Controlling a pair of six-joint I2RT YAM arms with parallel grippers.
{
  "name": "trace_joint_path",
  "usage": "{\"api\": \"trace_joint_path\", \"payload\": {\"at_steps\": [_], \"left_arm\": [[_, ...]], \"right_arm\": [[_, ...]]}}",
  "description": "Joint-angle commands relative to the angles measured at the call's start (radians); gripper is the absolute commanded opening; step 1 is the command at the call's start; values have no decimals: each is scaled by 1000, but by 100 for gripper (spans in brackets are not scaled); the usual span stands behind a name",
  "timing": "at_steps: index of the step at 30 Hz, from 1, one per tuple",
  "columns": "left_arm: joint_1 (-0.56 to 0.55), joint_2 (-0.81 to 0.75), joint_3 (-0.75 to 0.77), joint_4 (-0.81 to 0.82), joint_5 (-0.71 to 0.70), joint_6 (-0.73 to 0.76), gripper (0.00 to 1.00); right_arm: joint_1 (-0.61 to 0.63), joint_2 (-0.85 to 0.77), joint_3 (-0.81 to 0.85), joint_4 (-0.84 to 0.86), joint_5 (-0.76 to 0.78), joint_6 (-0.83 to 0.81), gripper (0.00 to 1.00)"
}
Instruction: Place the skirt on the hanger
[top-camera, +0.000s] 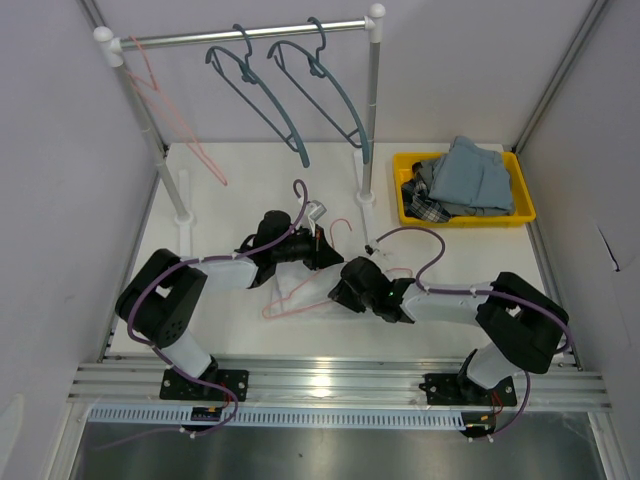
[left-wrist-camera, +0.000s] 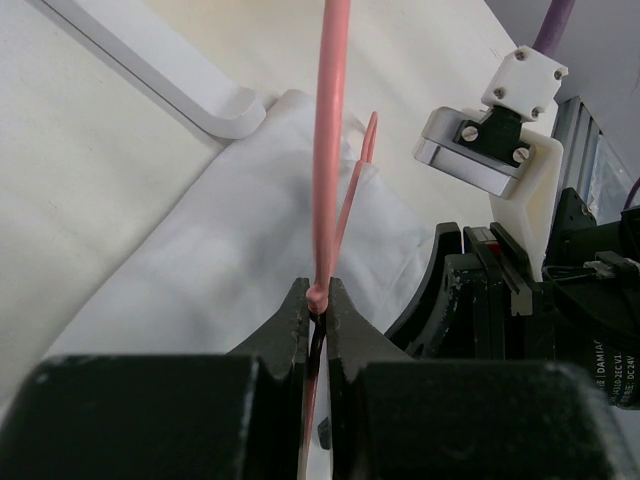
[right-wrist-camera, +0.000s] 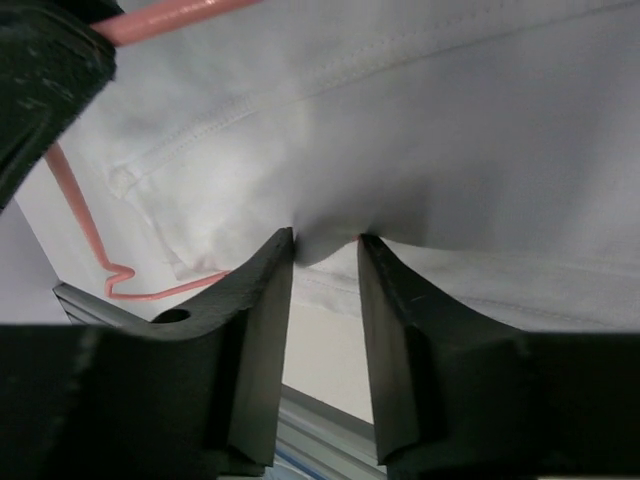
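A pink wire hanger (top-camera: 300, 296) lies low over the table between the two arms, its hook (top-camera: 340, 228) pointing back. My left gripper (top-camera: 322, 250) is shut on the hanger's thin wire, which in the left wrist view (left-wrist-camera: 330, 150) runs straight up from the jaws (left-wrist-camera: 318, 295). The white skirt (left-wrist-camera: 230, 250) lies under and around the hanger. My right gripper (top-camera: 345, 290) meets the skirt from the right. In the right wrist view its fingertips (right-wrist-camera: 326, 240) are closing on a fold of the skirt (right-wrist-camera: 430, 130), and the hanger (right-wrist-camera: 80, 200) shows at the left.
A clothes rack (top-camera: 372, 110) stands at the back with two blue hangers (top-camera: 290, 100) and a pink one (top-camera: 170, 110). Its white foot (left-wrist-camera: 170, 80) lies close behind the skirt. A yellow bin (top-camera: 520, 215) of clothes sits at the back right.
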Motion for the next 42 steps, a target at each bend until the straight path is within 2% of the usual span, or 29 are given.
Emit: {"api": "trace_joint_path", "payload": {"at_steps": [1, 9, 12, 24, 42], "left_arm": [[12, -27, -4, -8, -29, 45, 0], [12, -24, -7, -9, -29, 48, 0], [12, -21, -7, -9, -31, 50, 0], [14, -22, -9, -8, -34, 54, 0], [14, -28, 17, -25, -68, 66, 0]], "right_arm": [[0, 27, 53, -10, 57, -18, 34], [0, 39, 55, -22, 51, -26, 7], [0, 21, 59, -45, 52, -32, 1], [-43, -57, 133, -131, 29, -79, 0], [-50, -143, 133, -191, -7, -92, 0]]}}
